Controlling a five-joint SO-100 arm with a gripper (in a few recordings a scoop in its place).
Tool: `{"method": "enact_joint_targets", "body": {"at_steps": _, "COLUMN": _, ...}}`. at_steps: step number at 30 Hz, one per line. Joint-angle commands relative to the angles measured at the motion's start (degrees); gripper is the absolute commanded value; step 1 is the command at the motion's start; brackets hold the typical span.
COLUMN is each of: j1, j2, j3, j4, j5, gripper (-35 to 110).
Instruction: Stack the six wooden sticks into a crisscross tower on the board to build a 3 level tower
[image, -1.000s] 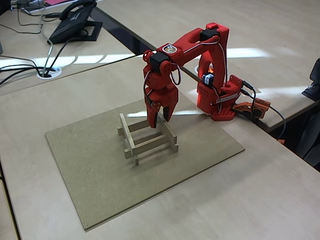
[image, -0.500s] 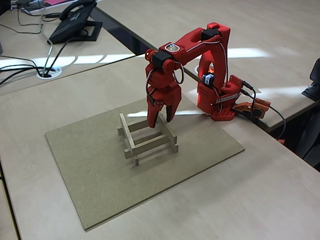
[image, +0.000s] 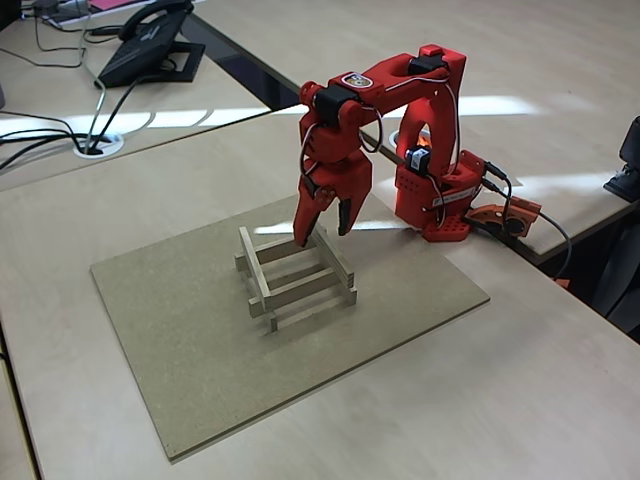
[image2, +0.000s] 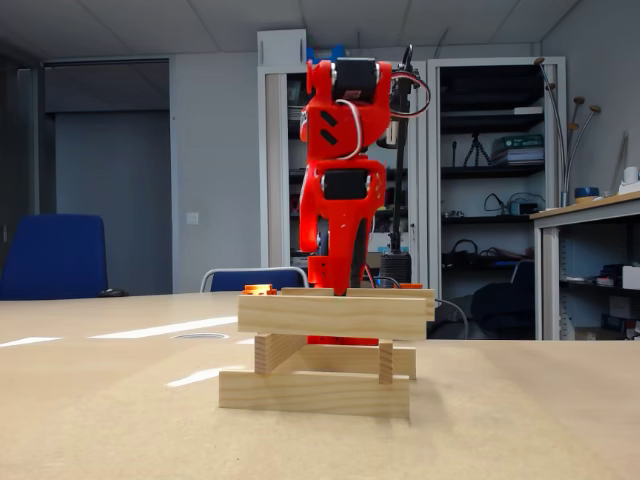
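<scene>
Nearest the high fixed camera: bare front stretch of the board (image: 200, 380), dull brown sheet lying flat on the pale table (image: 520, 400).

Mid-board: the tower (image: 293, 277), open square lattice of the six wooden sticks (image: 255, 270). Low fixed view reads three layers (image2: 330, 350): a bottom bar broadside to the lens, end grain of the crossing pair above it, a top bar broadside again. Layers look roughly square to each other; top pair sits level. Judged complete or all but.

Just behind and above the tower's far side: the gripper (image: 322, 232), red, pointing down, jaws parted and holding nothing. Tips hang a little clear of the top far stick; no contact that I can make out. In the low view the arm's lower part (image2: 340, 250) stands behind the top bar, fingertips hidden.

Handling, as a guess: sticks are light, stiff, smooth-sided, resting on friction alone, so any nudge could slide a layer. If one needs correcting, take it across the narrow section near mid-length so it hangs level, and lift straight up.

Farthest: arm base (image: 440, 200) at the board's back edge, desk phone (image: 150, 45) beyond.
</scene>
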Motion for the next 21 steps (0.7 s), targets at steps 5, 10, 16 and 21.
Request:
{"method": "enact_joint_targets", "body": {"at_steps": 5, "j1": -1.93, "j2": 3.34, "j3": -7.29, "j4": 2.55, "j5": 0.18, "gripper": 25}}
{"method": "enact_joint_targets", "body": {"at_steps": 10, "j1": -3.69, "j2": 7.38, "j3": -9.58, "j4": 2.55, "j5": 2.81, "gripper": 14}}
{"method": "enact_joint_targets", "body": {"at_steps": 16, "j1": -6.42, "j2": 17.40, "j3": -4.57, "j4": -1.23, "j5": 9.32, "gripper": 0}}
{"method": "enact_joint_targets", "body": {"at_steps": 21, "j1": -8.88, "j2": 29.97, "j3": 5.10, "j4": -8.17, "j5": 11.51, "gripper": 0}}
